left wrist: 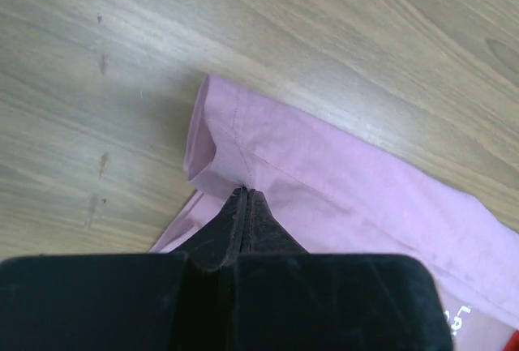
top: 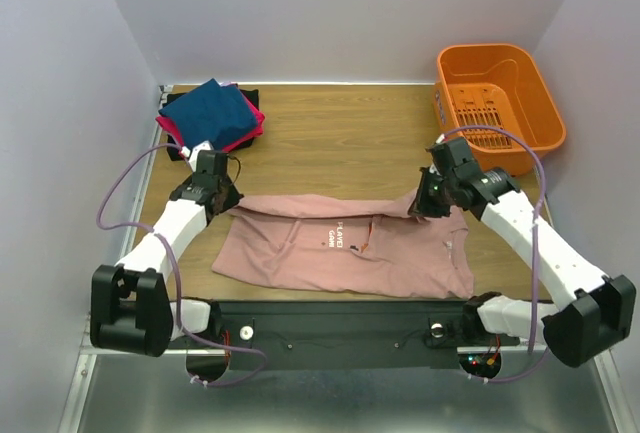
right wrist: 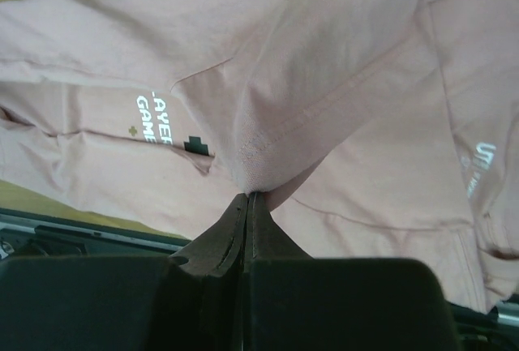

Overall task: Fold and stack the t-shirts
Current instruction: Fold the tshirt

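Note:
A dusty-pink t-shirt (top: 340, 248) with white text lies spread across the near half of the table, its far edge folded over. My left gripper (top: 228, 199) is shut on that edge's left corner; the pink t-shirt (left wrist: 340, 181) is pinched at the left gripper's (left wrist: 246, 193) tips. My right gripper (top: 420, 205) is shut on the right corner and holds it a little above the table; a fold of the t-shirt (right wrist: 324, 100) hangs from the right gripper (right wrist: 247, 197). A folded stack with a navy-blue t-shirt (top: 210, 113) over a magenta one (top: 256, 123) and a black one (top: 246, 93) sits at the far left.
An orange plastic basket (top: 455, 78) stands at the far right corner. Bare wooden table (top: 340, 143) lies between the stack and the basket. A black rail (top: 340, 323) runs along the near edge between the arm bases.

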{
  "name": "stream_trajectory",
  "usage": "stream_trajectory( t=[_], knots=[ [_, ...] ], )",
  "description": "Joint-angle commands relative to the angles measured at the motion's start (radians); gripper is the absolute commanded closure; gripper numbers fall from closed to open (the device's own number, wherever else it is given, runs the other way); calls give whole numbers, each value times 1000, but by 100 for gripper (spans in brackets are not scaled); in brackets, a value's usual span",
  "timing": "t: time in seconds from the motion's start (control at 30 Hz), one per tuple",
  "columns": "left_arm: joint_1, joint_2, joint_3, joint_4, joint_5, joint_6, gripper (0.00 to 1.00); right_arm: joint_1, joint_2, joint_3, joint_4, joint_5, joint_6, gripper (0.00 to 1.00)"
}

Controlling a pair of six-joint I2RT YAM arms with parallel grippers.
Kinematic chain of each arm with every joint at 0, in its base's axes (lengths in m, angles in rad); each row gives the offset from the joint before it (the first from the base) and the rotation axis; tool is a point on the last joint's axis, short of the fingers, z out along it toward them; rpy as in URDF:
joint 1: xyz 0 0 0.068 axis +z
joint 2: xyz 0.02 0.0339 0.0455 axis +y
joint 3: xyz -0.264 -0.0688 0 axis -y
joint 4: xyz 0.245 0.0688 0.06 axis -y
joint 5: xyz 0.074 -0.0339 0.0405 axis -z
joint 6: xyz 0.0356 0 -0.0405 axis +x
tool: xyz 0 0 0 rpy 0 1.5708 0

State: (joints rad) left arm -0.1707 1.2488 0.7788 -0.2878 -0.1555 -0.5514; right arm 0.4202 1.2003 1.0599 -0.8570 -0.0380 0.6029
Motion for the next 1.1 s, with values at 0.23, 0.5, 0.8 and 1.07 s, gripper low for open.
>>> stream_trajectory(
  t=[0.23, 0.5, 0.8, 1.07],
  knots=[
    [-32, -215, -85, -57, 24, -38, 100, 8, -208, -40, -177, 47, 34, 100],
    [-78, -282, -55, -145, 10, -126, 100, 8, -255, -44, -234, 43, 3, 100],
    [-85, -411, 19, -290, 33, -225, 43, 14, -228, -95, -229, -112, -98, 73],
    [-85, -286, 86, -217, 20, -219, 27, 14, -125, -51, -163, -2, -144, 25]
  ],
)
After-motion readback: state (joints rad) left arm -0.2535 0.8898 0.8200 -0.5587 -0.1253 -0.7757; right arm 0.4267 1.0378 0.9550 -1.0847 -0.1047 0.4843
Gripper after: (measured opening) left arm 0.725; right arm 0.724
